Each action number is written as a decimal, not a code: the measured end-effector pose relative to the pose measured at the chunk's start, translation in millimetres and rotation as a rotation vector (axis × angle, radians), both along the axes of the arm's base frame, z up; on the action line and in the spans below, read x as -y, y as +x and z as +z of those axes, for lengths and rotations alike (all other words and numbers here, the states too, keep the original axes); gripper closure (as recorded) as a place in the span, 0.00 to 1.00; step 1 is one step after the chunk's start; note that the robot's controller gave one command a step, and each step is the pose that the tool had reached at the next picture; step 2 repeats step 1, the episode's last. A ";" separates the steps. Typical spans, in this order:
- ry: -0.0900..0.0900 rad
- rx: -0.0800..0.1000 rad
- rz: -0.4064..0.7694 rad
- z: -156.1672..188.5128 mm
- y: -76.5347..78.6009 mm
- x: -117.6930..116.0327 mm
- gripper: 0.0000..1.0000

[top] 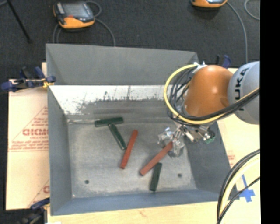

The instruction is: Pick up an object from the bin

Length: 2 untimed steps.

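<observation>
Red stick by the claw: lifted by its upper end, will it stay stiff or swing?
Probably stiff: the red stick lies dead straight. The claw is over its upper end, so held off-centre it may tilt. Its lower end nears the dark green stick and could nudge it.

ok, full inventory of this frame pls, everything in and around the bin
bin: 1, grey metal, centre of view
dark green sticks: 3; two meeting in a T at rear left of the floor (second), one by the front wall
red sticks: 2; one mid-floor, one slanted to its right
handheld devices: 2, orange and black, beyond the bin (second)
arm: 1, grey with orange cover, from the right
gripper: 1, metal, at the slanted red stick's upper end
</observation>
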<state>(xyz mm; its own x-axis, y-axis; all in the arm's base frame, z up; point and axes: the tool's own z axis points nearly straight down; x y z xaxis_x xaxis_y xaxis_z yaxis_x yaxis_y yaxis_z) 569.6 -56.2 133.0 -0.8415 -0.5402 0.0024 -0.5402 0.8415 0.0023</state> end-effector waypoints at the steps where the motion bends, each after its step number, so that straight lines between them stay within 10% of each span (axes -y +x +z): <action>1: -0.001 0.008 -0.124 126.5 -8.9 32.8 1.00; 2: -0.001 0.008 -0.124 126.5 -8.9 32.8 1.00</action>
